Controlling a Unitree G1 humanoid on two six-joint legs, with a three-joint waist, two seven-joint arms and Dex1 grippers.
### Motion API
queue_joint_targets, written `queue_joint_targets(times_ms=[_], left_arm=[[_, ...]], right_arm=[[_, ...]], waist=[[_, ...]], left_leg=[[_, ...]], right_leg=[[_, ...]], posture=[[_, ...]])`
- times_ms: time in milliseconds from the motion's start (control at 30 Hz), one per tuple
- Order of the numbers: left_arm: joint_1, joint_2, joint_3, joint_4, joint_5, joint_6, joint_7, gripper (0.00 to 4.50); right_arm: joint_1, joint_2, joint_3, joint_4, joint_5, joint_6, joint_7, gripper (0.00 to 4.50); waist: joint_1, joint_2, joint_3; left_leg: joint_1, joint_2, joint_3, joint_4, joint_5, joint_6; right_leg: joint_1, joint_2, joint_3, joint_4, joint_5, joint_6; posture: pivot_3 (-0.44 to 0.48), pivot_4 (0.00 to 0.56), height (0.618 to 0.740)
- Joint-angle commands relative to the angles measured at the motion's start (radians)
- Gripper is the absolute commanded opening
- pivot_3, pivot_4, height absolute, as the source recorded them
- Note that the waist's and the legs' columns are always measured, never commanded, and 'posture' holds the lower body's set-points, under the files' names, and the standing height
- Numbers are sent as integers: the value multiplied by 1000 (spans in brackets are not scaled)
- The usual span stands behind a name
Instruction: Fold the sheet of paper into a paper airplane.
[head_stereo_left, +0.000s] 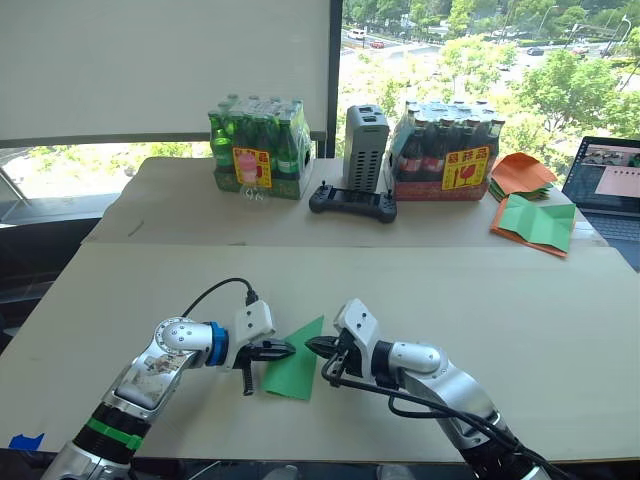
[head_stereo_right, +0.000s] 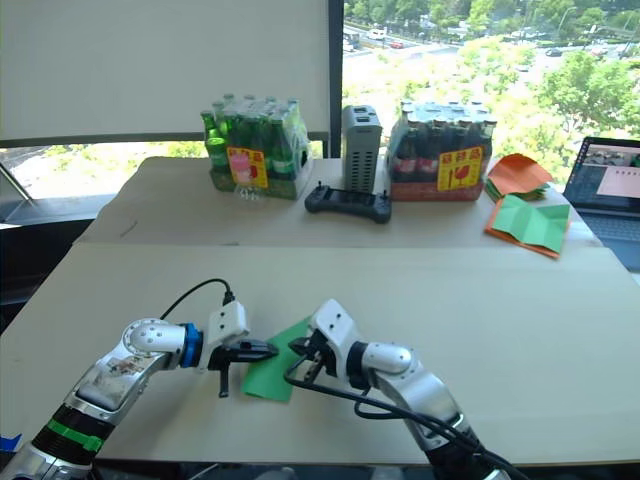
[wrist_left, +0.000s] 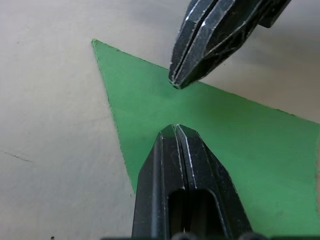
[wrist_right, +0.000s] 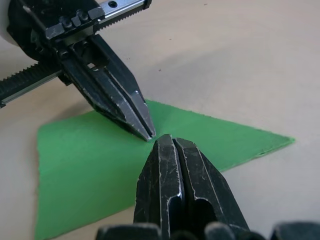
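Observation:
The sheet of paper (head_stereo_left: 296, 365) is bright green and lies flat on the near table as a pointed wedge, its tip pointing away from me. A paper airplane is out of view. My left gripper (head_stereo_left: 288, 349) is shut, with its tip over the wedge's left part. My right gripper (head_stereo_left: 310, 345) is also shut and comes in from the right, so the two tips face each other a finger-width apart above the paper. The left wrist view has the left gripper (wrist_left: 175, 129) and the right gripper (wrist_left: 175, 84) over the green paper (wrist_left: 250, 150). Neither gripper holds the paper.
On the far table stand a pack of green bottles (head_stereo_left: 258, 150), a grey device (head_stereo_left: 366, 148), a black controller (head_stereo_left: 352, 202) and a pack of dark bottles (head_stereo_left: 445, 150). Orange sheets (head_stereo_left: 522, 172), a green sheet bordered by orange (head_stereo_left: 536, 224) and a laptop (head_stereo_left: 610, 185) lie at the far right.

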Motion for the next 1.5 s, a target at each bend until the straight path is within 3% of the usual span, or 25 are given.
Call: queue_joint_targets(times_ms=[33,733,1500], left_arm=[[36,14,-18,-10,19,15,4,40],[63,20,-10,-72,15,52,25,40],[48,26,-8,-70,13,58,19,40]], right_arm=[[-18,-12,21,45,-27,21,10,0],[-145,37,-60,280,-40,-24,-17,0],[14,-11,13,68,-16,-14,81,0]], waist=[[0,0,0],[0,0,-1],[0,0,-1]], left_leg=[[0,0,0,0,0,0],[6,0,0,-1,0,1],[6,0,0,-1,-1,1]], right_leg=[[0,0,0,0,0,0],[6,0,0,0,0,0],[6,0,0,-1,0,0]], posture=[[0,150,675],[0,150,675],[0,150,675]])
